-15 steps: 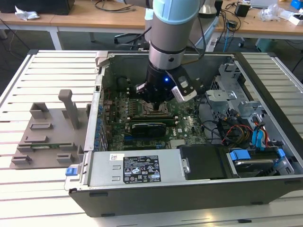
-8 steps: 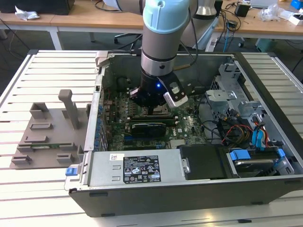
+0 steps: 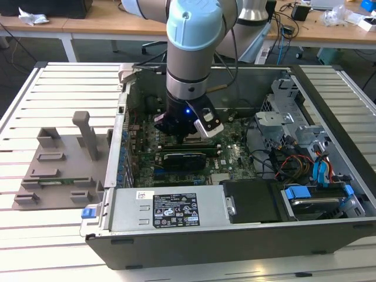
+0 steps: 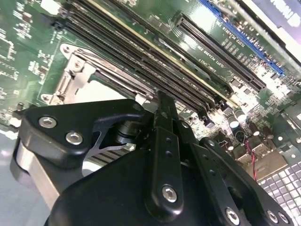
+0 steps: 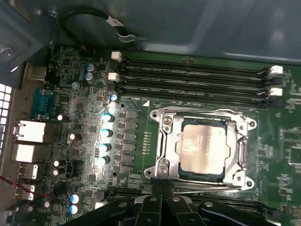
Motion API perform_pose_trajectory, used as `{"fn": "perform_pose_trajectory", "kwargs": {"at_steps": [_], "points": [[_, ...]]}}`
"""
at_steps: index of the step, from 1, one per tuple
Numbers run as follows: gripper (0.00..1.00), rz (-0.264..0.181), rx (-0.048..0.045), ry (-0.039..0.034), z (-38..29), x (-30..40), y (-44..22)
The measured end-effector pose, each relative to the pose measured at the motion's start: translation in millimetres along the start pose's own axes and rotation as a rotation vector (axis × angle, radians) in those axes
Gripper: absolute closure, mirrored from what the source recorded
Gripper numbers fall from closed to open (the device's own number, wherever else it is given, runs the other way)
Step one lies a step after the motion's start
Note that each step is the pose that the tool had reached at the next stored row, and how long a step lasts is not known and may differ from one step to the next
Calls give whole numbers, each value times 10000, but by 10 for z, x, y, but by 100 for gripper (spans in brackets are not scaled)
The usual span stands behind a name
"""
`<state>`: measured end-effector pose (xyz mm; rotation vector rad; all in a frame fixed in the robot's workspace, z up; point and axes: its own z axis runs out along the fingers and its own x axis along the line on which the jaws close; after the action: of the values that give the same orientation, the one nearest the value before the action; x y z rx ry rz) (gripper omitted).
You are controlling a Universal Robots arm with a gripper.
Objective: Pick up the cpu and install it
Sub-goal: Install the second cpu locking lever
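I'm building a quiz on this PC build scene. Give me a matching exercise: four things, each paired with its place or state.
Things:
1. cpu
2. gripper
3. memory slots
4. grey fixture

Places or states:
A. outside the case, on the slatted table
B. lying in the socket frame
C. long dark rows beside the socket
D. fingers together, just off the socket's edge

Pairs: 1-B, 2-D, 3-C, 4-A

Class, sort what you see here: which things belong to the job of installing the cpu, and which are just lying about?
Belongs to the job:
cpu, seated in the socket frame
gripper, at the socket's edge
motherboard

Just lying about:
grey fixture tray outside the case
power supply
drive cage
memory slots
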<state>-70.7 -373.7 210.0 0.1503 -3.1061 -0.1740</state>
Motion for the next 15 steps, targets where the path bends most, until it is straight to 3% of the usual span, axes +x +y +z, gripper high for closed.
{"fn": "perform_pose_trajectory", "kwargs": {"at_steps": [6,12,15], "points": [[89,-5,-24,-3,50,110,17],[89,-178,-21,15,62,102,94],[89,-192,-20,32,87,95,90]]}}
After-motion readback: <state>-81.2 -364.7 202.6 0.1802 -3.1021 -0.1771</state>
